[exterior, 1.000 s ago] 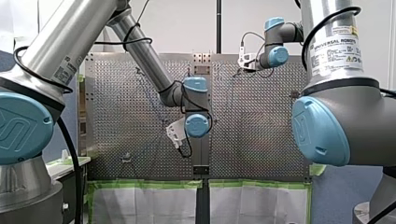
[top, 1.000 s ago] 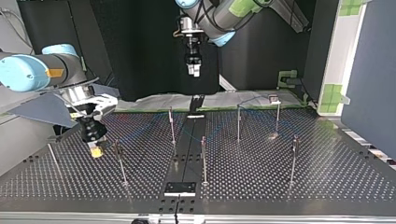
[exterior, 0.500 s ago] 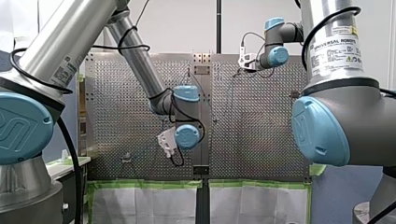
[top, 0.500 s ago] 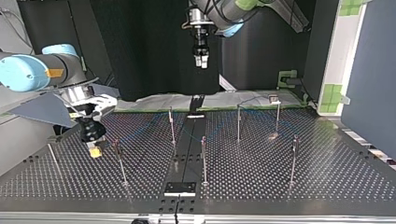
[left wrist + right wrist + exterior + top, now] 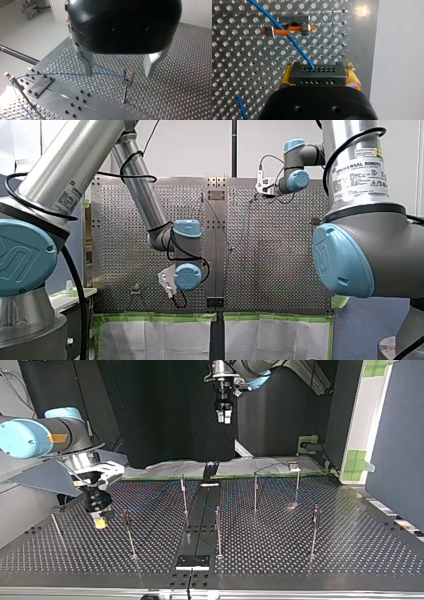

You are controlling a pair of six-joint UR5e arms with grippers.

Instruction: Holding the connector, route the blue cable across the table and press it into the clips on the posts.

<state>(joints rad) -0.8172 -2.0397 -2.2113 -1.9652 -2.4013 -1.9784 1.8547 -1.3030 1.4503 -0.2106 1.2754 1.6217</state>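
In the right wrist view my right gripper (image 5: 319,83) is shut on the black connector (image 5: 316,72), which sits between its yellow pads (image 5: 285,79). The blue cable (image 5: 294,45) leaves the connector and crosses a post clip with an orange bar (image 5: 287,28). In the top view that gripper (image 5: 100,521) hangs low over the table at the left. My left gripper (image 5: 120,68) stands open with nothing between its metal fingers, high above the table (image 5: 223,415). Below it the blue cable (image 5: 62,74) runs to a clip on a post (image 5: 127,81).
Several thin posts stand on the perforated table (image 5: 350,550), among them one near the middle (image 5: 218,530) and one at the top view's right (image 5: 314,530). A dark plate (image 5: 192,561) lies on the centre strip near the front edge. A second bolted plate (image 5: 40,85) lies by the cable.
My left arm has swung toward the front view's lower left, and in the top view its gripper has moved back and shifted right. My right gripper has stayed almost still with the connector.
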